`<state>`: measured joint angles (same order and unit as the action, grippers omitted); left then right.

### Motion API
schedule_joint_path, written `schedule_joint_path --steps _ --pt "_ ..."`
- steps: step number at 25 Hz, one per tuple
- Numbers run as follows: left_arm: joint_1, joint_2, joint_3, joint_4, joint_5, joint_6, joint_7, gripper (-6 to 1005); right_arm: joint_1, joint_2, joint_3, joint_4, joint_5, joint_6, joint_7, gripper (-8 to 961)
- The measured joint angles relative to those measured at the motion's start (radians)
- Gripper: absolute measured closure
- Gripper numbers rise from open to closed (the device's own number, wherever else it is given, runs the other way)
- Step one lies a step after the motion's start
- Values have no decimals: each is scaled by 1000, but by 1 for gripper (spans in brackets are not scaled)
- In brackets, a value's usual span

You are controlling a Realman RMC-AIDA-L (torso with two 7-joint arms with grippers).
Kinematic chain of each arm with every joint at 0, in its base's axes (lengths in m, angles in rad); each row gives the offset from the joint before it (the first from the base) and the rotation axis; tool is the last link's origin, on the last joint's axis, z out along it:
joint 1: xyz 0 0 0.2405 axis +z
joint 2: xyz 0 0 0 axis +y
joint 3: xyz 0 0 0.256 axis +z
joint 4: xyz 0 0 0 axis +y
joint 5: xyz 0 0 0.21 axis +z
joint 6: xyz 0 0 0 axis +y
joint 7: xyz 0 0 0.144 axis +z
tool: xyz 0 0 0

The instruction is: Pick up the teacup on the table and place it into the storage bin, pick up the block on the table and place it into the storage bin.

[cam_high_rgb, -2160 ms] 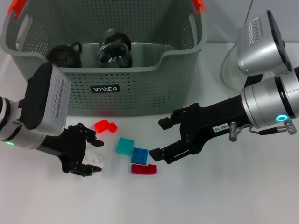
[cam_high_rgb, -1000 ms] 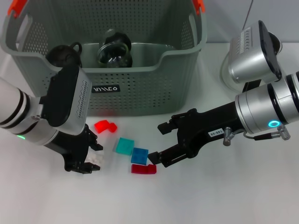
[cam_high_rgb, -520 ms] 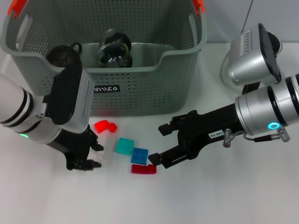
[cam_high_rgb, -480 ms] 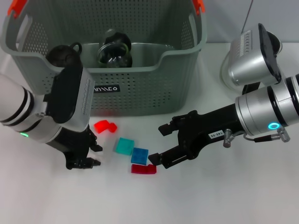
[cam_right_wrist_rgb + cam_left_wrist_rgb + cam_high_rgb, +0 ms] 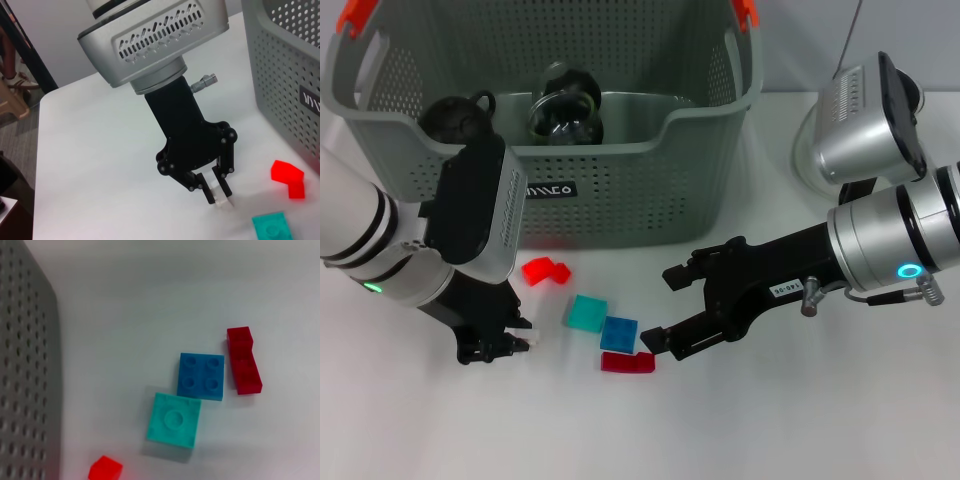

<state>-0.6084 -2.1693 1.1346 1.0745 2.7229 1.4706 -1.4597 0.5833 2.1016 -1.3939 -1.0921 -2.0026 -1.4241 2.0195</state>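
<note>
My left gripper [image 5: 512, 343] is low over the table in front of the storage bin [image 5: 620, 190], shut on a small clear-white block [image 5: 523, 344]. The right wrist view shows that block [image 5: 220, 194] pinched between the left fingers [image 5: 205, 187]. A red block [image 5: 547, 270], a teal block [image 5: 587, 313], a blue block [image 5: 619, 333] and a dark red block [image 5: 628, 362] lie on the table. My right gripper [image 5: 665, 308] hovers open just right of the dark red block. A dark teapot and a clear glass vessel sit inside the bin.
The bin's perforated wall [image 5: 25, 390] stands close behind the blocks. A clear round glass vessel sits at the back right beside the bin. White tabletop [image 5: 770, 420] stretches along the front.
The left gripper has closed on the clear-white block and turned slightly at the wrist. The right gripper has barely moved.
</note>
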Motion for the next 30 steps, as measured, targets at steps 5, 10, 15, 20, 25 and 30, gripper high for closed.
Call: schedule_joint_path --steps 5,10,15,20,25,30 --pt "-1 2 -24 26 -33 63 -40 848 -4 0 3 0 1 -2 -11 9" --pt "-15 8 -210 103 -165 330 -67 847 -5 -3 9 5 1 -5 -20 9" --pt "-46 41 -434 103 -353 504 -113 838 -14 -4 58 23 0 -28 -46 9" --pt "-90 92 -584 81 -588 457 -181 817 -30 -3 105 34 0 -50 -86 9" --pt "-118 108 -593 50 -653 116 -258 796 -31 -5 116 40 1 -65 -91 8" --pt "-130 131 -491 -39 -650 -189 -379 774 -31 -4 113 50 1 -69 -91 8"
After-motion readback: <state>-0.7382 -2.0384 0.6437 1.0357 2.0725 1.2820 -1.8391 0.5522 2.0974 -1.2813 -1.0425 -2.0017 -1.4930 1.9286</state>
